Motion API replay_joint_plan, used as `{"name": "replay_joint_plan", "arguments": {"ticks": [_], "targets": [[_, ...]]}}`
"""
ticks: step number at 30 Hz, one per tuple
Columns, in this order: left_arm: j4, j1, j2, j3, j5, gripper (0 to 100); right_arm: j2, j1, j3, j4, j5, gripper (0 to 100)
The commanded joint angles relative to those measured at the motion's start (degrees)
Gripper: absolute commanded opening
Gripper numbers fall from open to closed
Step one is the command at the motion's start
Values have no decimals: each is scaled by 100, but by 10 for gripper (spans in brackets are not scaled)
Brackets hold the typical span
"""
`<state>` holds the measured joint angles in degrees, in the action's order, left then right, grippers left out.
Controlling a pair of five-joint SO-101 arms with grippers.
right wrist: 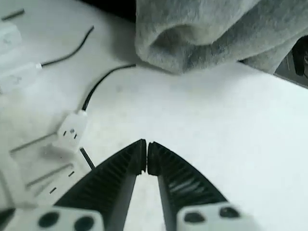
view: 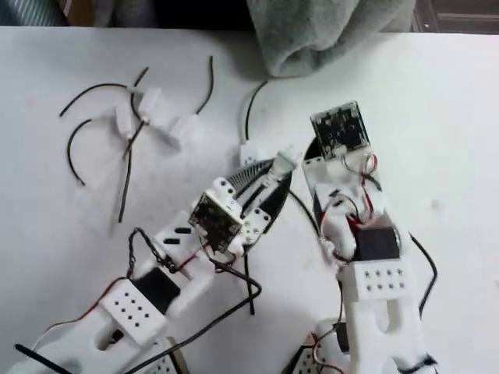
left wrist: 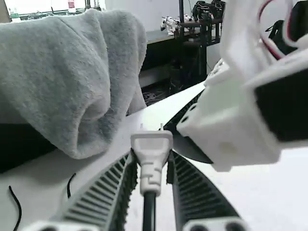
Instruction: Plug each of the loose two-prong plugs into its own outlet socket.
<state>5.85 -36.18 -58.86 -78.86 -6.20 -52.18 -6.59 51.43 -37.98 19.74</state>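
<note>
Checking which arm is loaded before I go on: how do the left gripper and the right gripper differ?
The left gripper is shut on a white two-prong plug, prongs pointing outward; the right gripper is shut on nothing, jaws together. The left gripper has the plug's cord running back between its fingers; the right gripper has bare table beneath, an outlet socket nearby. Both have dark ribbed fingers.

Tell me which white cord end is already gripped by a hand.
The two-prong plug clamped in the left hand, prongs pointing toward the grey cloth. The other cord ends lie loose on the table, none in a hand.
</note>
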Motion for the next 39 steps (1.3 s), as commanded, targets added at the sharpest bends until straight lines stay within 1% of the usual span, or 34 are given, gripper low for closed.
{"name": "replay_joint_plan", "arguments": {"ticks": [1,4,7,10,12,15,18,22,27,30,34,39], "targets": [[132,268,-136,62,79,24,-40,31,-114,92,53,20],[132,356,-127,62,79,24,-40,40,-273,57,53,20],[105,382,-101,62,79,24,-40,330,-413,48,53,20],[-369,532,-101,167,105,24,-40,813,-431,13,26,20],[-1002,716,-92,457,316,24,13,1182,-413,-295,9,20],[-2321,927,-75,1248,536,24,4,1578,-176,-681,35,20],[-3420,971,312,2145,536,25,13,1842,396,-629,53,20],[-4466,1042,1499,3402,563,25,13,2044,1433,-31,44,20],[-5811,1015,3398,5248,571,24,-13,2079,2585,875,53,20],[-6664,998,4347,6418,571,24,13,2079,2796,910,62,20],[-7868,1024,5288,7991,571,24,13,2105,2831,919,62,20],[-9327,989,6387,9899,554,24,-31,2413,2831,954,53,20]]}}
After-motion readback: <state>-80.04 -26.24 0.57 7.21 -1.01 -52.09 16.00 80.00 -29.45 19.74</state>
